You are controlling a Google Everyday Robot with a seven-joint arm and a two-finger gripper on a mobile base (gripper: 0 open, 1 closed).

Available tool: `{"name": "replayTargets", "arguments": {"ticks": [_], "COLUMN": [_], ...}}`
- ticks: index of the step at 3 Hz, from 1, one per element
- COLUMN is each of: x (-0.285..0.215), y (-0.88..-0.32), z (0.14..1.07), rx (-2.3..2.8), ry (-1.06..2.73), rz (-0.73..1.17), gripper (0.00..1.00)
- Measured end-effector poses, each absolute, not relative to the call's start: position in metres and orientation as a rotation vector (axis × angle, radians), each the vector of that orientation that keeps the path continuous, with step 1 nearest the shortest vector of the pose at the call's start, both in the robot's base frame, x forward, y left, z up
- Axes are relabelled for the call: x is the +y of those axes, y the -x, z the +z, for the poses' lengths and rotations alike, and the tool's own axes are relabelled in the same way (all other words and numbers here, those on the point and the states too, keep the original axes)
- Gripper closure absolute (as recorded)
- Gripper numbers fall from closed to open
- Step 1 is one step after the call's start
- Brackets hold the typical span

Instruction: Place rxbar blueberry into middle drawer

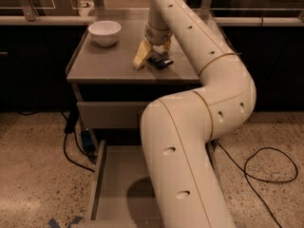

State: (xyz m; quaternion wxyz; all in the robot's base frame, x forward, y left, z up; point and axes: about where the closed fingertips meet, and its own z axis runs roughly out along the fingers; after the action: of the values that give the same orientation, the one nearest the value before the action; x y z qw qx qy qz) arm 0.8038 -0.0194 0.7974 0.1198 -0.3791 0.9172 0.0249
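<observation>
Camera view: the hand point(153, 50), at upper centre of the frame, stands low over the tabletop point(97, 65). Just beside it to the lower right lies the rxbar blueberry point(160, 60), flat, its long axis apparently running upper left to lower right. Whether the hand is spread or closed cannot be told. The middle drawer point(121, 175) lies open at the bottom of the frame.

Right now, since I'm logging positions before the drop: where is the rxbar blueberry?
In the camera view the rxbar blueberry lies on the cabinet top, right of the white bowl, just beneath the gripper.
</observation>
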Motion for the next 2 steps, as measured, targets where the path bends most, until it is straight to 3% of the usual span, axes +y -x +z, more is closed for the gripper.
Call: {"name": "replayTargets", "arguments": {"ticks": [1,2], "x": [-0.0194,-0.0194], "y": [-0.8038,-0.8038], "z": [0.7974,0.7974], "rx": [2.681,2.680], "ry": [1.108,1.108], "rz": [0.073,0.073], "gripper": [0.90,1.00]}}
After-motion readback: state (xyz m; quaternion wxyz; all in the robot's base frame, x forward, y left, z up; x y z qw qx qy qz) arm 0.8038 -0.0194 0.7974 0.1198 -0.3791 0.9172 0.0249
